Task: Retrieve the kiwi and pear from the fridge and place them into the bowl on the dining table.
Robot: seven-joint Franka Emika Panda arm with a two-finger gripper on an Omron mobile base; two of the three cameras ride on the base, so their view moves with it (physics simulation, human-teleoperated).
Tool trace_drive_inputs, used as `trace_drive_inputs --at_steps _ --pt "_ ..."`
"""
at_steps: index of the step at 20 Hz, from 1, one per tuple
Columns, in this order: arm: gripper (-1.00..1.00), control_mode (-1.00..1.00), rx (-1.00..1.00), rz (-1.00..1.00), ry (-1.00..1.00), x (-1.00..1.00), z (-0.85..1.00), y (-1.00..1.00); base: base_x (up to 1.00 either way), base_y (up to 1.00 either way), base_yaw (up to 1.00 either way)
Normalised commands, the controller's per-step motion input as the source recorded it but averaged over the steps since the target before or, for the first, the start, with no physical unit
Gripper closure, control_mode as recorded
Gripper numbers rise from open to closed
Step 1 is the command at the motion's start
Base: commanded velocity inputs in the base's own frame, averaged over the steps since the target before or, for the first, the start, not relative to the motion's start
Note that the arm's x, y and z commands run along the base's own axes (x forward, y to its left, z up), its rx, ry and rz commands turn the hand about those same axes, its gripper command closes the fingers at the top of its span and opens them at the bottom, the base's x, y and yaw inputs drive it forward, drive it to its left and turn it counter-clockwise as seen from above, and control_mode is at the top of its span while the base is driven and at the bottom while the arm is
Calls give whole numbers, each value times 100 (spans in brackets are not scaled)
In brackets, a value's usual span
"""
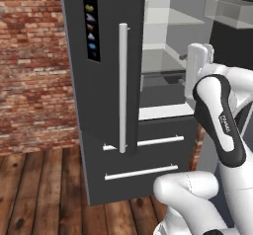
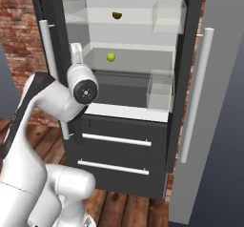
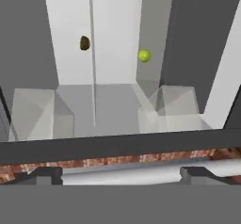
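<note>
Right base view is showing the fridge [image 2: 128,78] open with the kiwi [image 2: 116,15] sitting a shelf above the pear [image 2: 111,56], claw [image 2: 76,54] state's unclear, so I'd be reaching in level.

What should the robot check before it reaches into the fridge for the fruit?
1. Fridge doors open: ok.
2. Pear in sight on the lower glass shelf: ok.
3. Kiwi in sight on the shelf above: ok.
4. Path to the pear free of other things: ok.
5. Gripper open: cannot tell.
6. Fruit within reach from here: cannot tell.
</note>
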Motion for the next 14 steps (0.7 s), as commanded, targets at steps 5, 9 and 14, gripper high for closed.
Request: trace_drive_inputs --at_steps 5,9,14 --pt "-100 -100 2 11 21 35 0 1 0 0 0" --pt "-100 -100 0 10 12 34 0 6 0 0 0" --pt "-100 -100 -1 4 -8 15 -1 9 0 0 0"
